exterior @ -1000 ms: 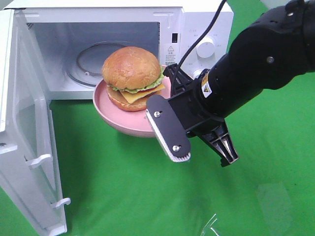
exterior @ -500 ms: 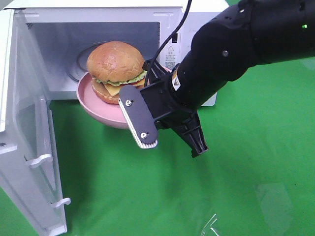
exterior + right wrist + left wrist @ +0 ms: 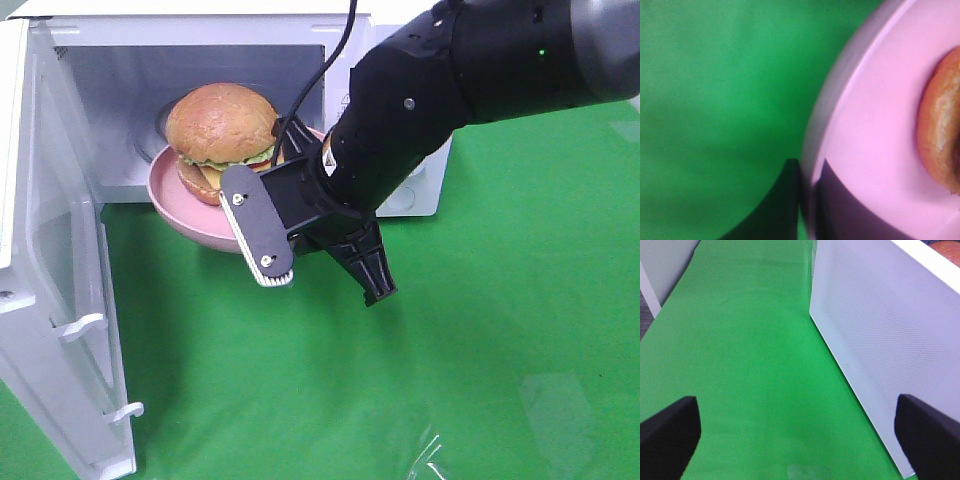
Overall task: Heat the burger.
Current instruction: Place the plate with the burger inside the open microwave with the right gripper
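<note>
Bench (image 3: 300, 400): green cloth
Right gripper (image 3: 809, 167): clamped on pink plate (image 3: 185, 212) rim, burger (image 3: 222, 125) just beyond, open microwave (image 3: 180, 30) ahead
Left gripper (image 3: 797, 440): spread wide, empty, beside microwave door (image 3: 880, 340)

I see a golden-brown burger (image 3: 222, 125) with a green frill on the pink plate (image 3: 865, 125) in my black right claw (image 3: 807, 210), green bench (image 3: 480, 360) below.
</note>
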### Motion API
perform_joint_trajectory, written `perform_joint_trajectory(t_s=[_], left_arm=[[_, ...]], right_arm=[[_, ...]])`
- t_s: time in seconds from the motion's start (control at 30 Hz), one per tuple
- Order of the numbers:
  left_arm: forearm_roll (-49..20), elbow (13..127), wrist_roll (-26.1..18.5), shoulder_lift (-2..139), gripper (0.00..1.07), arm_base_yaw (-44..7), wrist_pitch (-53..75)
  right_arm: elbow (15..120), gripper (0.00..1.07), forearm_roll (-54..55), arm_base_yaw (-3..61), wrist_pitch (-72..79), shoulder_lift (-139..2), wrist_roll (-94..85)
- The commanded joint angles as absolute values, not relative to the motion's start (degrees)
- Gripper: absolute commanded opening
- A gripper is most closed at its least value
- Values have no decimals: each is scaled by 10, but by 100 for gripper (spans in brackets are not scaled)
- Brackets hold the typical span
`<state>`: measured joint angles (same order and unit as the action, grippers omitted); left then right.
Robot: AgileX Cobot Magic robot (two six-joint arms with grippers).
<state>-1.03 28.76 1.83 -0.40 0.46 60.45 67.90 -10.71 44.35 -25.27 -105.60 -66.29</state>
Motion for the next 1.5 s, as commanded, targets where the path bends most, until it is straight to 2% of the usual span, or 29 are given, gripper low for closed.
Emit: perform_joint_trajectory(t_s=[0.03, 0.47, 0.77, 1.5], left_arm=[[-10, 286, 17, -15, 98, 5, 596], [-10, 286, 17, -15, 98, 5, 596], [-10, 286, 17, -15, 98, 5, 596], [-10, 286, 17, -15, 98, 5, 596]], right_arm=[[708, 0, -117, 444, -230, -1065, -657], [778, 0, -119, 444, -251, -1114, -627], [886, 0, -158, 444, -319, -1181, -569], [1057, 0, -171, 427, -355, -1286, -519]])
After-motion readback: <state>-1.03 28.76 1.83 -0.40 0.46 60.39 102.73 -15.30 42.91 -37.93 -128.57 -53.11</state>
